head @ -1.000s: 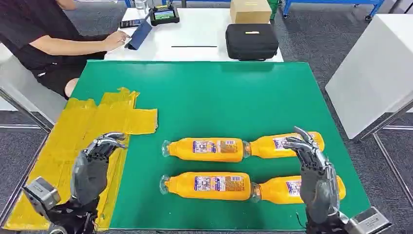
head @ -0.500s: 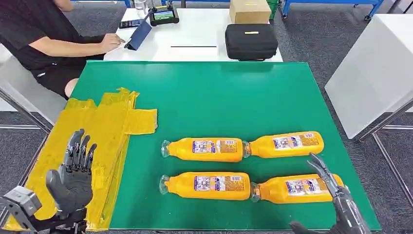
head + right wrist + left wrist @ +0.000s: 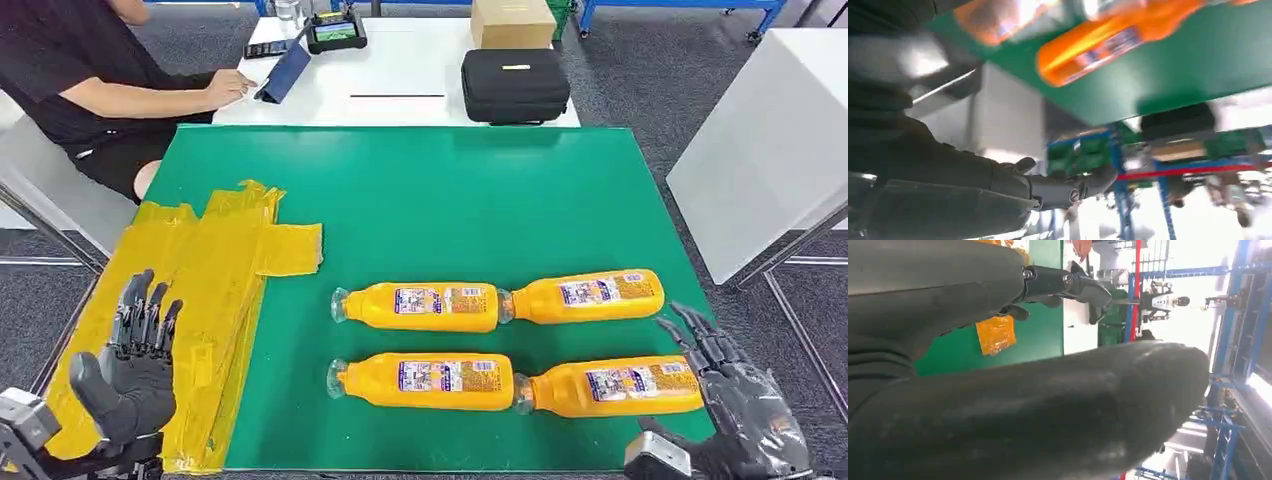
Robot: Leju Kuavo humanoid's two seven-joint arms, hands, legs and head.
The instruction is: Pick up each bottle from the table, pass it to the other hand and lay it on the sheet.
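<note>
A: Bottles point(image 3: 420, 307) first: I count four orange ones lying on their sides on the green desk point(image 3: 450, 200), two rows of two, none on the yellow sheet point(image 3: 190, 290).

B: And my hands?

A: I see the left hand point(image 3: 135, 365) raised over the sheet's near part, fingers straight and apart, holding nothing. The right hand point(image 3: 745, 410) sits at the desk's near right corner, just beside the near right bottle point(image 3: 610, 388), fingers spread, nothing in it.

B: Anyone nearby?

A: A person point(image 3: 70, 80) sits at the white table point(image 3: 400, 70) beyond, near a black case point(image 3: 515, 85).
</note>
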